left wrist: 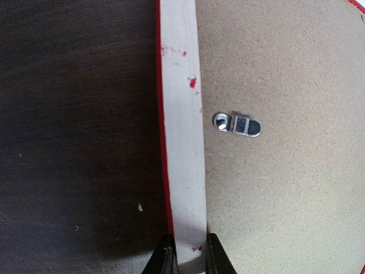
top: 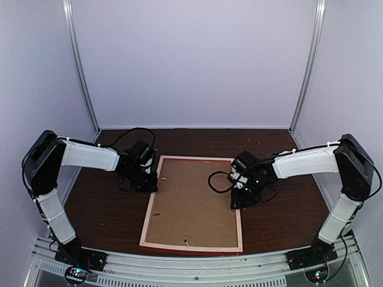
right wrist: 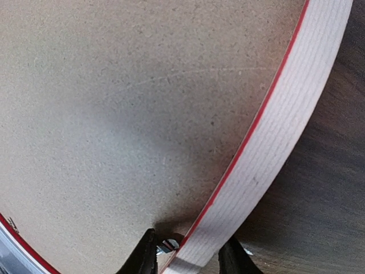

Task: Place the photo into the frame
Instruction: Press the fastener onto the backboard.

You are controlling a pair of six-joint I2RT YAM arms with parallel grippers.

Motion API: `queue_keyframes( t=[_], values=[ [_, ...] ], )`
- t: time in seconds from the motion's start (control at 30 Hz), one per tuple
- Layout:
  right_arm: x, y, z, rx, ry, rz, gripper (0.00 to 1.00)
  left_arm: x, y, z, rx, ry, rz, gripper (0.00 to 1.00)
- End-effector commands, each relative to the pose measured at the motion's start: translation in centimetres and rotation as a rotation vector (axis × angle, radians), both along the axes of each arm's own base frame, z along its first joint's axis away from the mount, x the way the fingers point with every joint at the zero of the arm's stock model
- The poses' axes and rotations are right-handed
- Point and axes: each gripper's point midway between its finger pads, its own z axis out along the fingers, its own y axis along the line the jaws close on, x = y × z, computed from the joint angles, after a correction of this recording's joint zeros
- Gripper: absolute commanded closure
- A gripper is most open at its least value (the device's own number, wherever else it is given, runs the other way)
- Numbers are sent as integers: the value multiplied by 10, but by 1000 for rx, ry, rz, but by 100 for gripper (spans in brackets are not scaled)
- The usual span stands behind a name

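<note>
- The table (top: 102,203) is left bare to the left and right of the frame (top: 191,249) and toward the back wall. The frame's lower edge lies close to the near rail of the rig, so little room is offered there.
- The frame is laid face down in the middle of the top view, pale back upward. If it is raised by one rail alone, it may be twisted or dragged across the table.
- The backing board (top: 194,203) is seated in the frame's opening. The photo is seen in no view, and whether it lies under the board cannot be told. A tilt may let the board slide out.
- The left gripper (left wrist: 188,254) is clamped on the frame's left rail, near its upper left. The narrow bite may slip off.
- The right gripper (right wrist: 188,251) is held astride the right rail, jaws apart, with a gap on the board side.
- A small metal tab (right wrist: 167,246) is lodged in that gap and may be caught by the inner finger.
- Another tab (left wrist: 237,124) lies flat on the board, just beside the left rail.
</note>
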Motion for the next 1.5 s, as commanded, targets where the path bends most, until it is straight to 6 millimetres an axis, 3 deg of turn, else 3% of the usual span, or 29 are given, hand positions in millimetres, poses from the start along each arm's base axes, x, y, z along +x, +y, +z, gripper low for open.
queue_keyframes(
  t=[0.0, 0.2, 0.47, 0.63, 0.83, 1.23, 1.47],
  values=[
    [-9, -13, -14, -57, 53, 72, 70, -13, 6, -23, 44, 43, -35, 87],
    [-4, -18, -15, -92, 65, 71, 73, -13, 7, -23, 48, 43, -33, 87],
    [3, -5, -6, -17, 60, 53, 52, -13, 8, -22, 50, 41, -33, 87],
    [4, -6, 1, 41, 74, 30, 47, -12, 8, -22, 51, 40, -30, 87],
    [2, -13, 8, 54, 80, 40, 47, -12, 8, -23, 51, 39, -30, 87],
    [-10, -27, 3, -43, 116, 92, 51, -11, 7, -22, 49, 40, -30, 86],
    [0, -39, 4, -168, 85, 90, 54, -11, 6, -22, 48, 40, -33, 86]
  ],
)
